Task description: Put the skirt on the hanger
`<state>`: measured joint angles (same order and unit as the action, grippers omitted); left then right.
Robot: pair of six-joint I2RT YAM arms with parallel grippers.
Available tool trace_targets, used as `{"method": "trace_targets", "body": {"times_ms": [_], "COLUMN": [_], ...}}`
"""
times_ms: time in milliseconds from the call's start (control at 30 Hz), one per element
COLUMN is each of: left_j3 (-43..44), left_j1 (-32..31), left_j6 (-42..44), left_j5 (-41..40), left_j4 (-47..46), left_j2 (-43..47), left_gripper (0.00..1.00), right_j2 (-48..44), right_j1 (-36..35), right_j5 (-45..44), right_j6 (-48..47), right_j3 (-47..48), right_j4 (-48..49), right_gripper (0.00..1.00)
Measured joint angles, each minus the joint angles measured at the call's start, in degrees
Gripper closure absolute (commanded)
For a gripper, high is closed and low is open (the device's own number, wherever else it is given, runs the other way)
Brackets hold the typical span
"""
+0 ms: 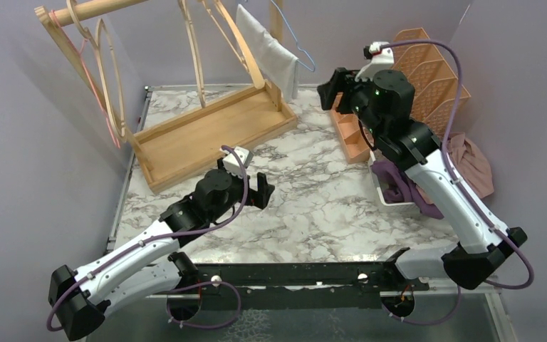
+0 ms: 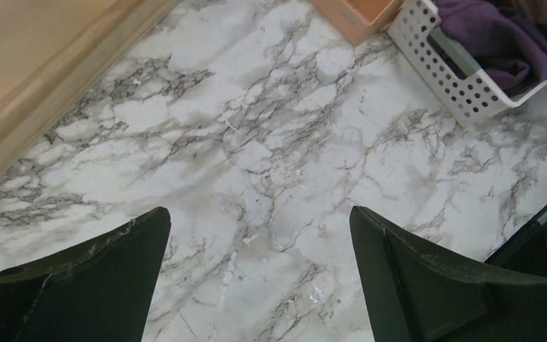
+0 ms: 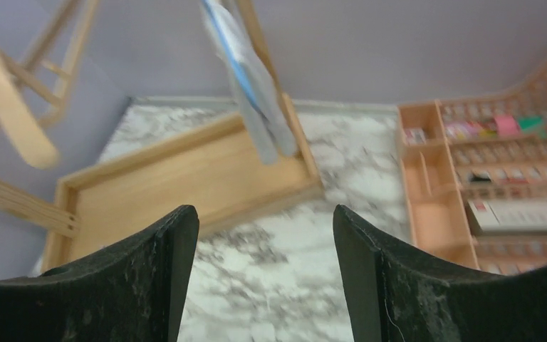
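A pale grey skirt [image 1: 272,51] hangs on a thin blue hanger [image 1: 300,51] from the wooden rack [image 1: 206,132] at the back; it also shows blurred in the right wrist view [image 3: 253,85]. My right gripper [image 1: 330,91] is open and empty, raised in the air just right of the skirt, apart from it. My left gripper [image 1: 262,191] is open and empty, raised over the marble table [image 1: 313,199] near the middle. Its fingers [image 2: 107,278] frame bare marble.
Wooden hangers [image 1: 107,78] hang on the rack's left side. An orange organiser [image 1: 427,78] stands at the back right. A white basket [image 2: 463,85] holds purple cloth [image 2: 498,35]; pink cloth [image 1: 473,160] lies beside it at the right wall.
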<state>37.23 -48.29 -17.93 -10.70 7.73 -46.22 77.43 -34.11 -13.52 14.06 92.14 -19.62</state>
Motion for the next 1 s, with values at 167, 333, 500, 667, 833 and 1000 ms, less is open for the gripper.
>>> {"method": "trace_targets", "body": {"times_ms": [167,333,500,667,833,1000], "left_j3": [0.0,0.0,0.0,0.1,2.8,7.4], "left_j1": [0.0,0.0,0.0,0.0,0.0,0.0], "left_j6": [-2.4,-3.7,-4.1,-5.0,-5.6,-5.6], "left_j5": [0.5,2.7,5.7,6.9,7.3,8.0], "left_j4": [3.2,3.7,3.6,2.4,2.2,2.0], "left_j2": [-3.6,-5.2,-6.9,-9.5,-14.1,-19.1], "left_gripper": [0.01,0.01,0.01,0.01,0.01,0.04], "right_j2": [-5.7,-7.4,-6.4,-2.4,3.5,11.4], "right_j1": [2.3,16.6,30.3,35.3,37.2,38.4], "right_j5": [-8.6,-12.7,-18.7,-24.8,-25.2,-26.0], "right_j6": [4.7,9.5,11.6,14.0,14.9,14.8], "right_j3": [-10.1,-20.0,-21.2,-21.4,-24.0,-23.0], "right_j4": [-9.9,-18.9,-23.7,-24.1,-22.4,-23.5], "right_gripper": [0.21,0.12,0.0,0.0,0.15,0.93]}}
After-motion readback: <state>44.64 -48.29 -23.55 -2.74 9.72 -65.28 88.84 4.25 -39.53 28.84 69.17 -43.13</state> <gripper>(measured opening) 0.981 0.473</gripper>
